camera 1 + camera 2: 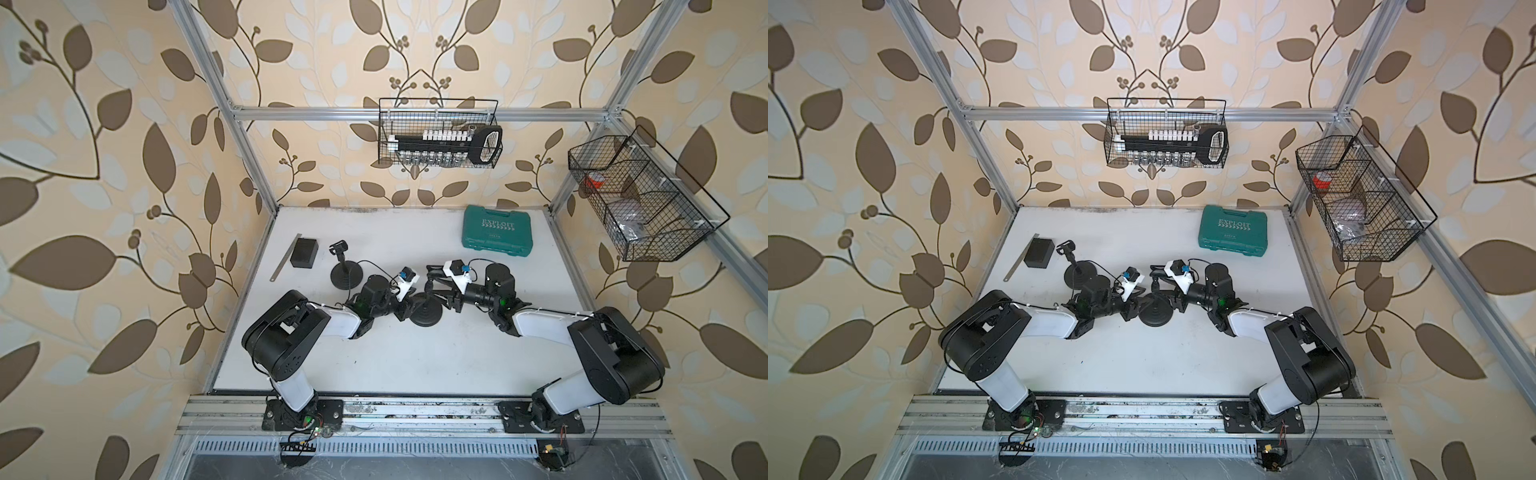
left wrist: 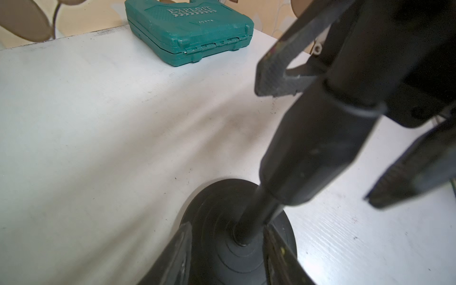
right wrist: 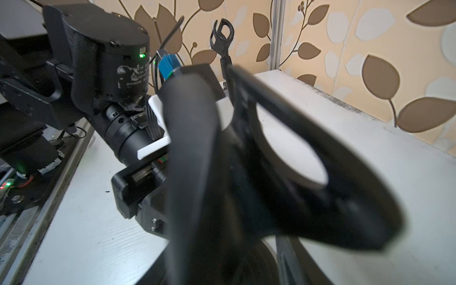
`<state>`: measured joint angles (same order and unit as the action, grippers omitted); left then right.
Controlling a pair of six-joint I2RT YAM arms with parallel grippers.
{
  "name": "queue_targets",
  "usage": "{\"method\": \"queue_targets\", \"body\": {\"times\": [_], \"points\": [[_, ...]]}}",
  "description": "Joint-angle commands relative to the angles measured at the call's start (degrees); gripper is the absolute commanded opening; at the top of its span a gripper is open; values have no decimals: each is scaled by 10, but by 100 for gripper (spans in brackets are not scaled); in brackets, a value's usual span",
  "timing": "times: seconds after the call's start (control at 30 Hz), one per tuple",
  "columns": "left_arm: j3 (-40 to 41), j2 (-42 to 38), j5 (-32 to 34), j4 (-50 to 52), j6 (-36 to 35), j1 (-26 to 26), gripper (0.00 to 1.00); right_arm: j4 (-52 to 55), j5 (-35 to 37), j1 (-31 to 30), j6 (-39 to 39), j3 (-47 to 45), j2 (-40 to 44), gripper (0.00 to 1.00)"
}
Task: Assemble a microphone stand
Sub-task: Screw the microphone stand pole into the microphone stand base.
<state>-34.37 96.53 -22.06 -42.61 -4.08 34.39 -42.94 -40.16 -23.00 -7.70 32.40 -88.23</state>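
Note:
A black microphone stand stands mid-table, with a round base and a thin pole that carries a thick sleeve. Its clip fills the right wrist view as a blur. My left gripper is part open just above the base, its fingers either side of the pole's foot. My right gripper is up at the sleeve. Its fingers flank the sleeve, and a strip of table shows beside one, so it reads as open.
A second stand, with its base and clip, is at the back left, close behind my left wrist. A black box and a metal ruler lie further left. A teal case lies at the back right. Wire baskets hang above.

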Motion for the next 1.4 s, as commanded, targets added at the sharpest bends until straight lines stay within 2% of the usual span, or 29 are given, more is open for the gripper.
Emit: {"method": "queue_targets", "body": {"times": [0.0,0.13,0.33,0.53,0.73,0.83,1.03,1.17,1.37], "points": [[-17,7,-5,-14,3,-5,48,-21,-28,2,5,20,-20,49],[-21,13,-6,-14,3,-5,48,-50,-38,-1,18,22,-37,46],[-25,15,-4,-8,-1,-5,47,-77,-34,-6,24,21,-57,36],[-28,17,-4,-8,-4,-5,47,-117,-16,-8,27,2,-67,19],[-41,22,-16,-11,0,-5,48,-164,21,-16,34,-32,-72,7],[-49,27,-26,-12,2,-4,47,-191,91,-39,32,-58,-73,0],[-61,34,-32,-8,-9,1,43,-239,332,-120,47,-108,-71,0],[-62,37,-27,-12,-12,4,40,-254,512,-197,63,-125,-71,0],[-71,47,-24,-24,-10,4,31,-253,682,-286,83,-128,-87,0]]}}
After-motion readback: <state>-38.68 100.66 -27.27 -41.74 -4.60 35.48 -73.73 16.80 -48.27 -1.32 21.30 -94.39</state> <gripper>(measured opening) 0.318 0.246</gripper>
